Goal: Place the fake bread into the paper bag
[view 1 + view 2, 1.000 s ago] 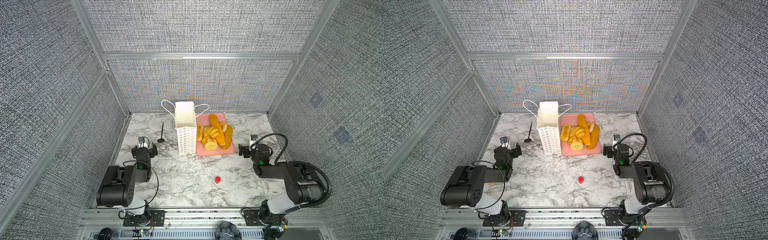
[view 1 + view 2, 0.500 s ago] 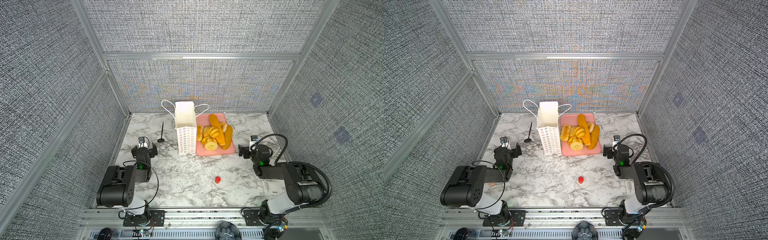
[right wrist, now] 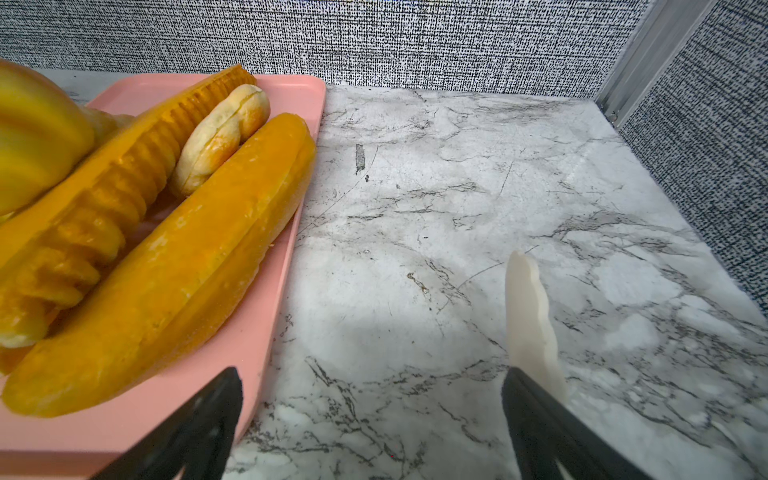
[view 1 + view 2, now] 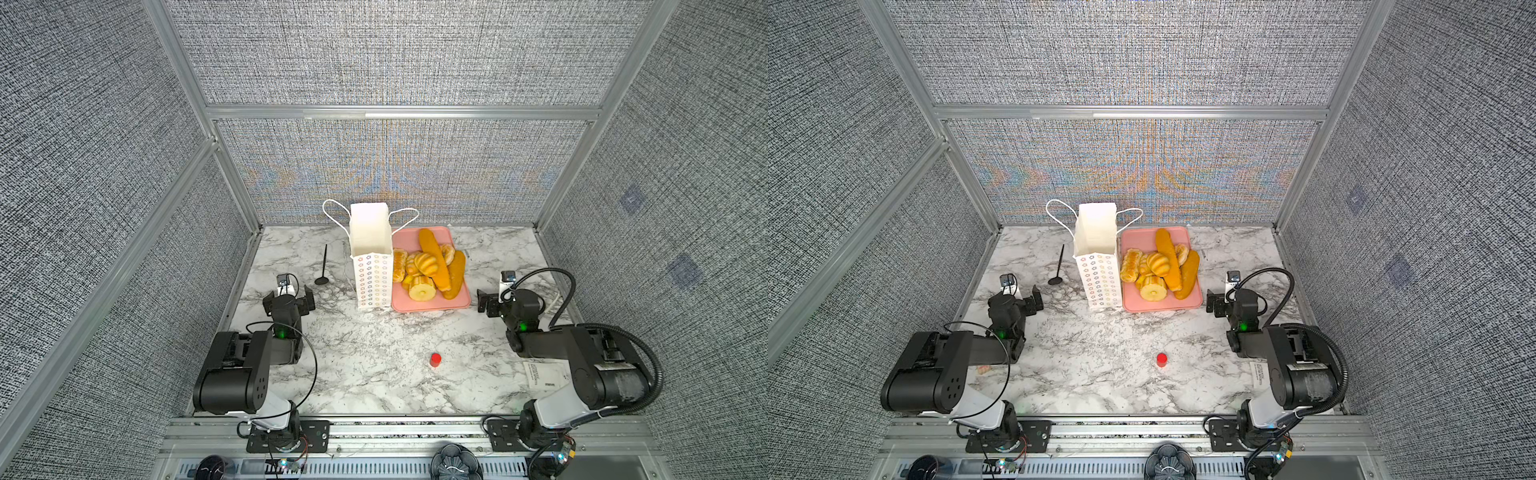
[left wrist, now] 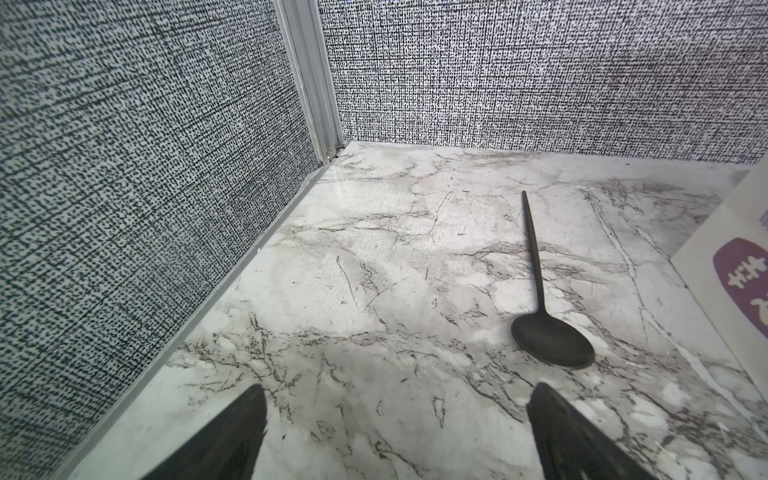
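The fake bread (image 4: 432, 266) (image 4: 1163, 266) is piled on a pink tray (image 4: 415, 305) at the back of the table: two long loaves, ridged buns and a ring cake. The white paper bag (image 4: 372, 270) (image 4: 1098, 272) stands upright and open against the tray's left side. My left gripper (image 4: 289, 297) (image 5: 399, 388) is held above the table, left of the bag, open and empty. My right gripper (image 4: 511, 301) (image 3: 370, 372) sits open and empty just right of the tray. One right fingertip is at the tray's edge, beside a long loaf (image 3: 178, 266).
A black spoon (image 4: 323, 266) (image 5: 540, 291) lies between the left gripper and the bag. A small red cylinder (image 4: 435, 359) stands mid-table at the front. A white flat strip (image 3: 532, 316) lies by the right gripper. A paper label (image 4: 544, 374) lies under the right arm. Walls enclose three sides.
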`<state>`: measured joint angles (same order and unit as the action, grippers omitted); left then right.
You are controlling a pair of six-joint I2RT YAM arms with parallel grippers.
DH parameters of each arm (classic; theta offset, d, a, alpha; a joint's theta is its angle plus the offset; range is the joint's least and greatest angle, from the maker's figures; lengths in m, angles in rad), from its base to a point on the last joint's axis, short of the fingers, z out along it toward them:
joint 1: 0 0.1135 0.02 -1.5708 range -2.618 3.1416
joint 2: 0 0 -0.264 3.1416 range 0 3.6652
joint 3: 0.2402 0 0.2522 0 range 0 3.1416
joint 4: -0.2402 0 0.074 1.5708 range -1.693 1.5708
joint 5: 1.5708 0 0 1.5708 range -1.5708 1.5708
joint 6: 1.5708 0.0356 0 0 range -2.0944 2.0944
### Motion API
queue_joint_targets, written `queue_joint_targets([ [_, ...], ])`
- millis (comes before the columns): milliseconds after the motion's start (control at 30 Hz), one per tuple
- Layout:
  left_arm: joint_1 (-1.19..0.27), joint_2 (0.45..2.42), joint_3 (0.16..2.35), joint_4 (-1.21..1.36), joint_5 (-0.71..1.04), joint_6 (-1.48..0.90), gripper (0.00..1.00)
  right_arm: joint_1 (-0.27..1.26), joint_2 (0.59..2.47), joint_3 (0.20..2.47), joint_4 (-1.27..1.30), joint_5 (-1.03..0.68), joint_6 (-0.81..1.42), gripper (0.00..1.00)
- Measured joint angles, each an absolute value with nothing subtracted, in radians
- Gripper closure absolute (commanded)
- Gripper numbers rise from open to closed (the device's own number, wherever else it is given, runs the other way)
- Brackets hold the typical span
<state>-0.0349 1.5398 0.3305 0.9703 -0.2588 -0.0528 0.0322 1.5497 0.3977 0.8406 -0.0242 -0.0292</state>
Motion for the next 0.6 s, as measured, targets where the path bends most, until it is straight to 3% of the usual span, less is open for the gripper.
queue_joint_targets([
  [300, -0.036, 1.453, 0.329, 0.918, -0.266, -0.053, 0.01, 0.028, 1.463, 0.39, 0.784, 0.025, -0.004, 0.01],
  [600, -0.036, 1.112, 0.723, 0.122, -0.389, -0.25, 0.01, 0.025, 1.157, 0.769, 0.092, 0.132, 0.16, 0.01],
])
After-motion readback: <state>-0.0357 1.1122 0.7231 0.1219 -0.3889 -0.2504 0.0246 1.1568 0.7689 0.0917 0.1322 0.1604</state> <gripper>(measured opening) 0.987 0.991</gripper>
